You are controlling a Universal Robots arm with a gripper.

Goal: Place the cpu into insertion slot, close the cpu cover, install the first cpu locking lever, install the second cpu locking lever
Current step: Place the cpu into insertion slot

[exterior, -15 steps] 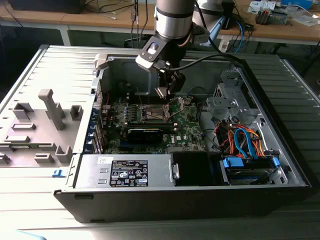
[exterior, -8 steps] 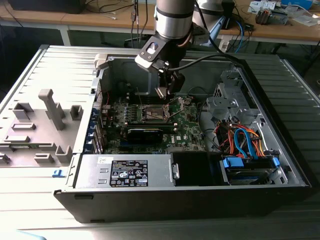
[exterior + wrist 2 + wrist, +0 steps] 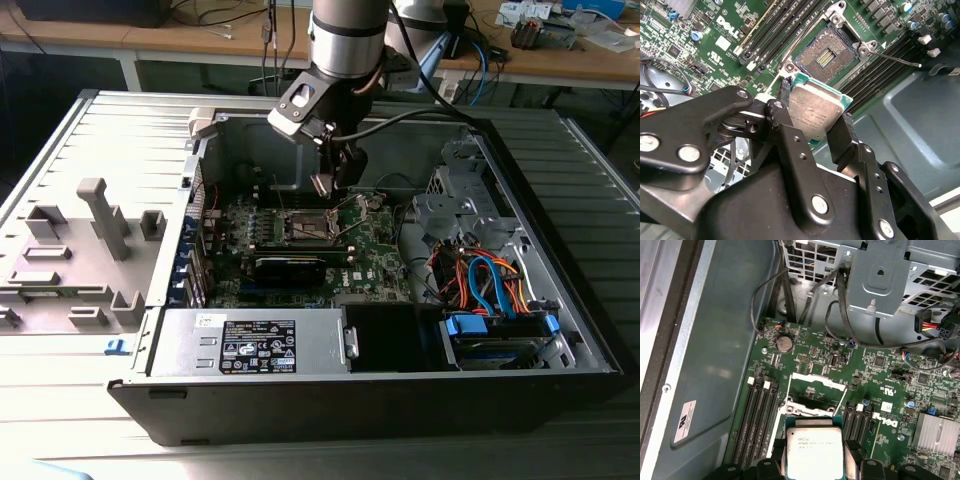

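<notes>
1. Claw [image 3: 815, 104] clamped on the chip [image 3: 812, 120] by two opposite edges, hanging over the board [image 3: 715, 45], near the socket [image 3: 826, 52] but not in it.
2. Step in hand: placing the chip. My read: it needs squaring to the socket and a flat, gentle drop.
3. Chip: flat square, dull scuffed metal lid, green rim. Socket: dark pin field, thin metal frame. Cover [image 3: 815, 381] stands open.

The small square cpu [image 3: 815, 112] is topped with dull, smudged silver-grey metal. The black gripper [image 3: 816, 106] is finished in matt metal. The green circuit board [image 3: 715, 47] is seen glossy, the grey case wall [image 3: 920, 120] smooth painted metal.
</notes>
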